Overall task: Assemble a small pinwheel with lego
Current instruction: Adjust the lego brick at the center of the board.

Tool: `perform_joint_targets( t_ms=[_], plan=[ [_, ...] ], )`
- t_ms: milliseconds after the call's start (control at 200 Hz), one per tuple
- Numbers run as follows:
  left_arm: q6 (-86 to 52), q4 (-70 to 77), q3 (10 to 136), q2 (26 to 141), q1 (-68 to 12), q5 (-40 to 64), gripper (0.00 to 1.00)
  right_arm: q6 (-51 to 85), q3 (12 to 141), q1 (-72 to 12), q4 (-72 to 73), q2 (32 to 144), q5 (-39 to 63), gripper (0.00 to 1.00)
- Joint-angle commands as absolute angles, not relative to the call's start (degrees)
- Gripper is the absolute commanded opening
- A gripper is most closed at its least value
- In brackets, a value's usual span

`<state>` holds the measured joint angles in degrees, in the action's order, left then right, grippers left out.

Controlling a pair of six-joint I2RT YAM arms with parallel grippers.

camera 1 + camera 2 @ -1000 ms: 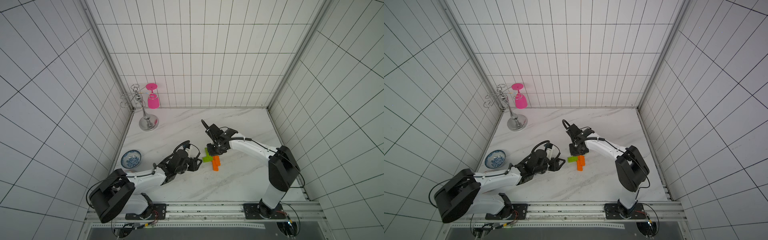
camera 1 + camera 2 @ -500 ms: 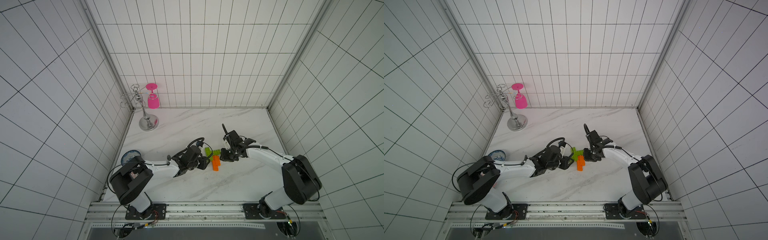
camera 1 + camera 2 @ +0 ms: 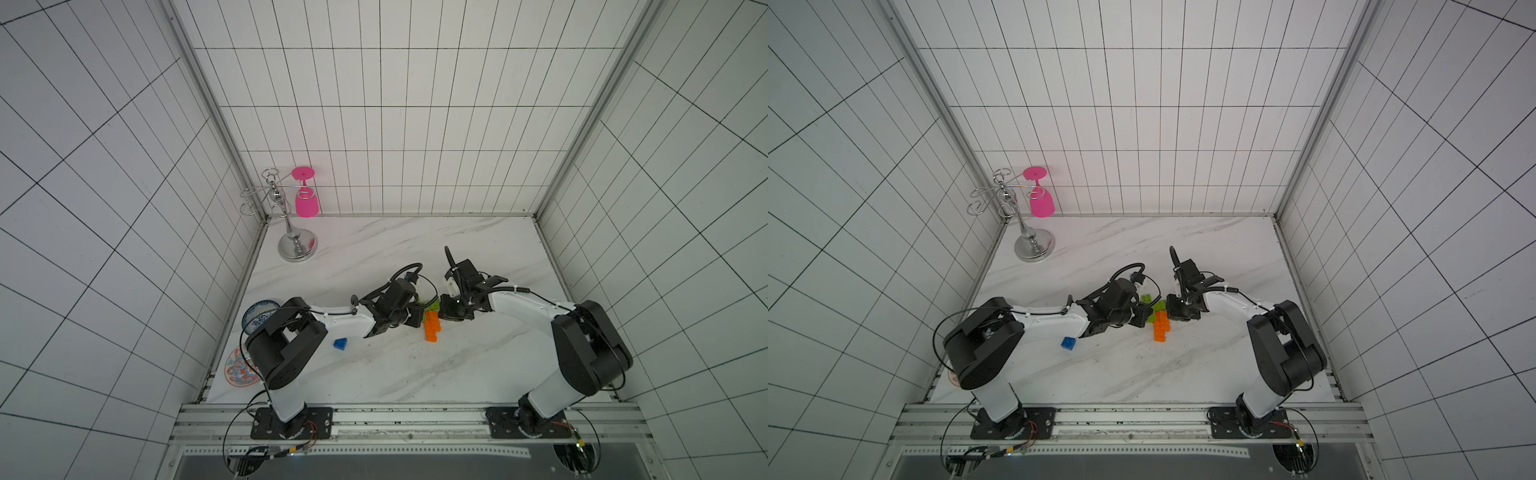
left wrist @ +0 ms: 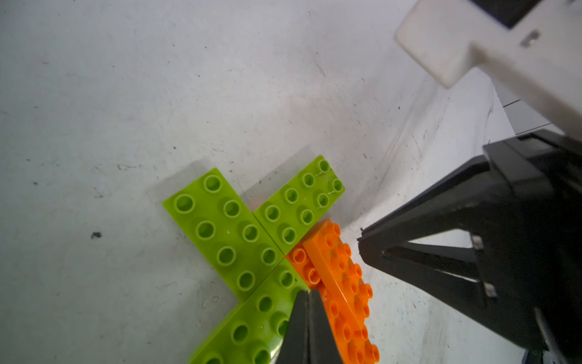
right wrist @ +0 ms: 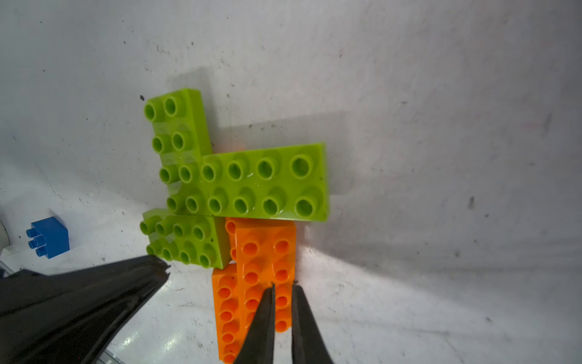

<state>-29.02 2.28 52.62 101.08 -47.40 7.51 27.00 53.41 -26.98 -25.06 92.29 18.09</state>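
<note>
**Lime blades down, blue centre not yet fitted**

We see the left gripper (image 4: 307, 297) with its fingers pressed together and holding nothing. Its tips rest on the lime-green blades (image 4: 226, 233), right beside the orange stem (image 4: 341, 274). The right gripper (image 5: 283, 288) sits on the stem's top brick, fingers nearly together with a slim gap between them; whether they pinch a stud we cannot tell. At the stem's head the three blades meet edge to edge, and the pinwheel (image 3: 1160, 324) lies flat on the marble table (image 3: 395, 374). The blue brick (image 5: 50, 238) lies alone, well apart from the stem on the left arm's side, and seems tipped on its side.

We judge the step in hand to be pressing the blades home. Next, one gripper must open, take the blue brick, turn its studs up and press it onto the blades' crossing. The other gripper should steady the stem meanwhile.
</note>
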Motion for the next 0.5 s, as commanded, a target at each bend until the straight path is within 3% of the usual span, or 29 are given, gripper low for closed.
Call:
perform_joint_targets(
  t_ms=[0,495],
  plan=[
    [-27.7,0.4,54.7,102.3,-46.5,7.3,0.02,27.3,53.4,-25.7,-25.9,92.8,16.6,0.15],
    [-26.6,-1.6,59.2,108.1,-46.5,8.2,0.0,27.1,52.8,-24.8,-24.8,94.1,20.2,0.18]
  ],
)
